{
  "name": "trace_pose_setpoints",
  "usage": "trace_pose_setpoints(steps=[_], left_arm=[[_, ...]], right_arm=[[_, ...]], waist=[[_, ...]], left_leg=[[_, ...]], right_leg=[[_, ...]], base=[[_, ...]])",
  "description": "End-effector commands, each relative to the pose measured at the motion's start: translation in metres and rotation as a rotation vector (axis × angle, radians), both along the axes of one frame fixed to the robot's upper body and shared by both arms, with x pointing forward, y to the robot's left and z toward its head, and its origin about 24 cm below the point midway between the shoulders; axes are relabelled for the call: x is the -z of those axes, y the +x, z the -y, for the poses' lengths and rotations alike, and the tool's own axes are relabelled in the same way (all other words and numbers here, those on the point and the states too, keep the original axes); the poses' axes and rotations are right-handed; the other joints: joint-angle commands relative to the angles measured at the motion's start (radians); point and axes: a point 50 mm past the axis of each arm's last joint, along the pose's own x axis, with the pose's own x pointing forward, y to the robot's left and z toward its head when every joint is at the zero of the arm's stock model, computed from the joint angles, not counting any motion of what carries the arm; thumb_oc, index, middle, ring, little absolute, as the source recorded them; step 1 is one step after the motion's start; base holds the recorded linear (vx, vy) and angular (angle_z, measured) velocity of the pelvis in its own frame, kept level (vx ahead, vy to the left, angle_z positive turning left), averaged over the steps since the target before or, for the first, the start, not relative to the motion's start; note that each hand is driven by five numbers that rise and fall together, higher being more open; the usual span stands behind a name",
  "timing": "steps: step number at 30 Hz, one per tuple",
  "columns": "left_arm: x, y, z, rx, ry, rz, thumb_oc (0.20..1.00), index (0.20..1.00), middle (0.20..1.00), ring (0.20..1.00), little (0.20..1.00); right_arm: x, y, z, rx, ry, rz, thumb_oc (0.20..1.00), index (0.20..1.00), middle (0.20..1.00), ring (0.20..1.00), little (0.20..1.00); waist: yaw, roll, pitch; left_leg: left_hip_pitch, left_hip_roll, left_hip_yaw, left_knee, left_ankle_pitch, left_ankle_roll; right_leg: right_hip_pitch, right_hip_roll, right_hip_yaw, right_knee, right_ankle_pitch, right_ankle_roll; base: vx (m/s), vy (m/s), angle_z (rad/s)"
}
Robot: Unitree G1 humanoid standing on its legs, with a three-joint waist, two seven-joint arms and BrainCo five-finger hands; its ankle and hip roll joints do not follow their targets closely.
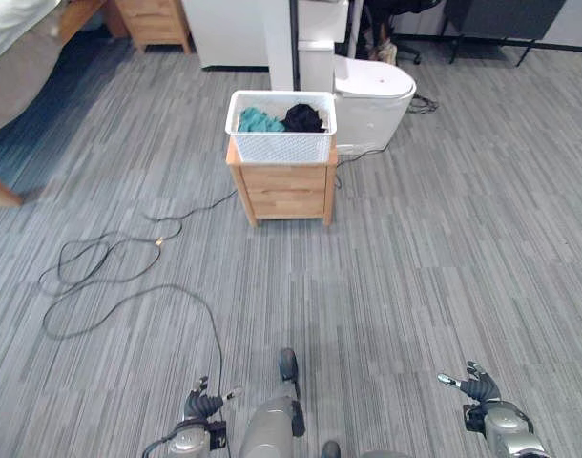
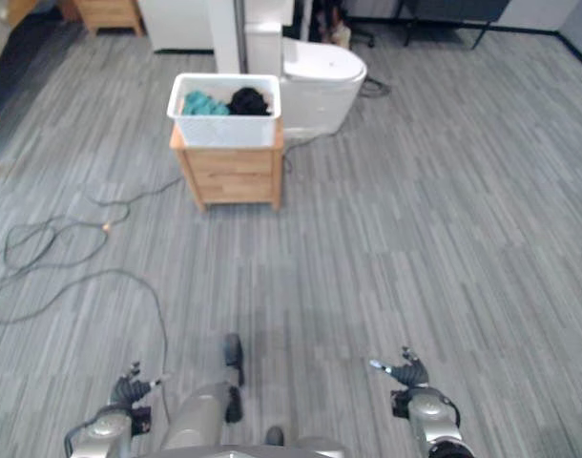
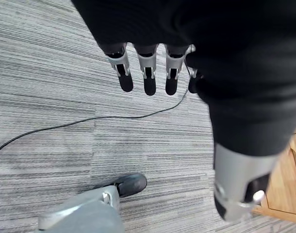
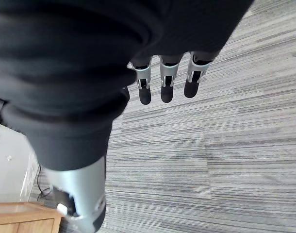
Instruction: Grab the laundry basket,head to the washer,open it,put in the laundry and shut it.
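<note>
Both hands low and empty, basket well ahead.

My left hand (image 1: 197,412) and right hand (image 1: 484,396) hang nearest me with fingers straight and relaxed, holding nothing. The white perforated plastic laundry basket (image 1: 280,128), holding teal and black clothes, sits atop the small light-wood two-drawer cabinet (image 1: 283,189), well ahead and between the hands, I judge nearer the left; its long side faces me. Behind the cabinet stands a white rounded appliance (image 1: 372,95).
</note>
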Motion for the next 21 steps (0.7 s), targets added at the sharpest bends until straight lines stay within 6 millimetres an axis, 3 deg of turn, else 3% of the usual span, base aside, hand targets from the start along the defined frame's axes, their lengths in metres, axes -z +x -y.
trace_pose_setpoints(steps=[1,2,3,5,7,9,10,16,17,18,19,21], left_arm=[[-0.016,0.019,-0.015,0.017,0.060,0.087,1.000,1.000,1.000,1.000,1.000],[-0.017,0.019,-0.017,0.024,0.068,0.083,1.000,1.000,1.000,1.000,1.000],[-0.017,0.019,-0.017,0.024,0.068,0.083,1.000,1.000,1.000,1.000,1.000],[-0.020,0.024,-0.019,0.030,0.085,0.096,1.000,1.000,1.000,1.000,1.000],[-0.022,0.027,-0.020,0.027,0.087,0.107,1.000,1.000,1.000,1.000,1.000],[-0.025,0.032,-0.020,0.031,0.093,0.121,1.000,1.000,1.000,1.000,1.000],[-0.026,0.034,-0.020,0.034,0.092,0.129,1.000,1.000,1.000,1.000,1.000],[-0.024,0.036,-0.016,0.041,0.086,0.124,1.000,1.000,1.000,1.000,1.000],[-0.021,0.034,-0.013,0.041,0.074,0.115,1.000,1.000,1.000,1.000,1.000],[-0.021,0.034,-0.013,0.041,0.074,0.115,1.000,1.000,1.000,1.000,1.000],[-0.020,0.033,-0.011,0.065,0.079,0.107,1.000,1.000,1.000,1.000,1.000],[-0.016,0.030,-0.009,0.065,0.073,0.092,1.000,1.000,1.000,1.000,1.000]], right_arm=[[-0.009,0.009,-0.002,-0.027,-0.016,0.065,1.000,1.000,1.000,1.000,1.000],[-0.009,0.012,-0.007,-0.039,0.001,0.071,1.000,1.000,1.000,1.000,1.000],[-0.009,0.012,-0.007,-0.039,0.001,0.071,1.000,1.000,1.000,1.000,1.000],[-0.012,0.020,-0.012,-0.051,0.013,0.096,1.000,1.000,1.000,1.000,1.000],[-0.013,0.024,-0.016,-0.064,0.016,0.109,1.000,1.000,1.000,1.000,1.000],[-0.016,0.030,-0.019,-0.076,0.021,0.123,1.000,1.000,1.000,1.000,1.000],[-0.018,0.033,-0.020,-0.083,0.022,0.135,1.000,1.000,1.000,1.000,1.000],[-0.017,0.031,-0.019,-0.086,0.013,0.125,1.000,1.000,1.000,1.000,1.000],[-0.015,0.029,-0.019,-0.093,0.006,0.115,1.000,1.000,1.000,1.000,1.000],[-0.015,0.029,-0.019,-0.093,0.006,0.115,1.000,1.000,1.000,1.000,1.000],[-0.012,0.020,-0.016,-0.077,0.014,0.100,1.000,1.000,1.000,1.000,1.000],[-0.011,0.016,-0.011,-0.066,0.008,0.086,1.000,1.000,1.000,1.000,1.000]], waist=[[0.006,-0.011,-0.029],[0.014,-0.032,-0.051],[0.014,-0.032,-0.051],[0.007,-0.033,-0.045],[0.002,-0.027,-0.037],[-0.023,-0.003,-0.011],[-0.042,0.010,0.011],[-0.066,0.001,0.039],[-0.080,0.004,0.040],[-0.080,0.004,0.041],[-0.101,-0.001,0.026],[-0.110,0.016,0.014]], left_leg=[[-0.002,0.051,-0.017,0.101,-0.030,-0.068],[0.012,0.035,-0.011,0.155,-0.103,-0.030],[0.012,0.035,-0.010,0.155,-0.103,-0.030],[0.059,0.006,-0.007,0.137,-0.148,0.000],[0.091,-0.003,-0.008,0.125,-0.160,0.010],[0.187,-0.015,-0.032,0.056,-0.176,0.020],[0.234,-0.016,-0.046,0.022,-0.180,0.018],[0.329,-0.047,-0.073,-0.013,-0.221,0.013],[0.378,-0.054,-0.086,-0.029,-0.241,0.003],[0.378,-0.053,-0.086,-0.029,-0.241,0.003],[0.430,-0.063,-0.115,-0.027,-0.285,-0.009],[0.432,-0.041,-0.113,0.042,-0.289,-0.044]], right_leg=[[-0.090,-0.132,0.001,0.114,-0.076,0.061],[-0.102,-0.183,0.016,0.191,-0.049,0.094],[-0.102,-0.183,0.017,0.191,-0.049,0.094],[-0.166,-0.201,0.045,0.334,0.041,0.123],[-0.216,-0.202,0.049,0.383,0.073,0.125],[-0.348,-0.166,0.025,0.409,0.079,0.107],[-0.439,-0.148,-0.014,0.376,0.079,0.097],[-0.482,-0.148,-0.126,0.223,0.108,0.108],[-0.522,-0.147,-0.168,0.175,0.140,0.121],[-0.521,-0.147,-0.168,0.175,0.140,0.121],[-0.511,-0.148,-0.108,0.150,0.152,0.112],[-0.484,-0.146,-0.117,0.164,0.146,0.089]], base=[[0.54,0.298,-0.14],[0.55,0.299,0.09],[0.49,0.305,0.21],[0.27,0.216,-0.14],[0.21,0.158,-0.26],[0.37,0.188,0.10],[0.40,0.148,0.23],[0.30,-0.001,0.23],[0.32,-0.060,0.12],[0.69,-0.174,0.41],[0.48,-0.152,0.41],[0.46,-0.177,0.63]])
